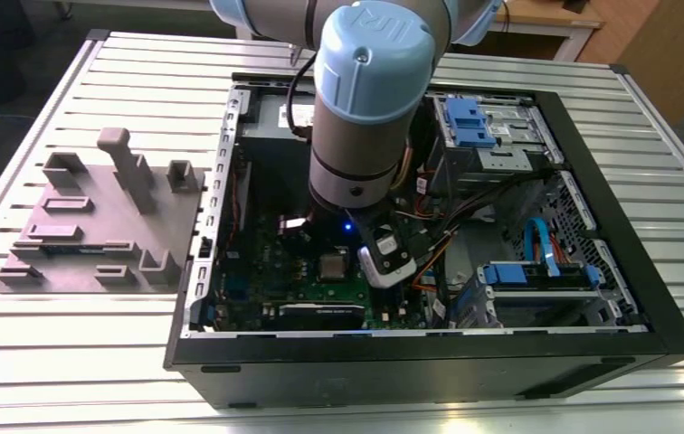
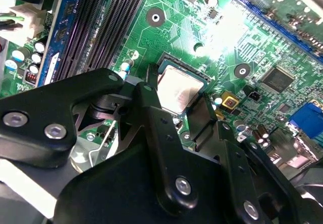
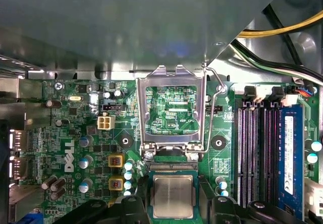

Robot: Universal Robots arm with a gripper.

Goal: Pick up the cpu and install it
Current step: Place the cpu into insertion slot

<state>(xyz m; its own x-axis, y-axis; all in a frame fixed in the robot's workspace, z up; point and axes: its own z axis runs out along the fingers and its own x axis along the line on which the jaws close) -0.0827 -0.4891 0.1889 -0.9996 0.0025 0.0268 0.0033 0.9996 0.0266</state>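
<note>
In the exterior view the arm (image 1: 366, 99) reaches down into an open computer case (image 1: 439, 366) on a slatted table (image 1: 137, 81). The cpu (image 1: 334, 265) lies flat on the green motherboard (image 1: 272, 271), just beside the arm's tip.

In the second wrist view the gripper (image 2: 176, 103) straddles the cpu, its 2 black fingers (image 2: 151, 118) spread apart, 1 on either side.

In the first wrist view the cpu sits in its socket. The load plate (image 3: 171, 77) stands hinged off it, and the memory slots (image 3: 255, 153) are near.

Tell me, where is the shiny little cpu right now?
In the first wrist view the cpu sits on the green motherboard, beside the flipped-open metal socket cover and near the black memory slots.
</note>
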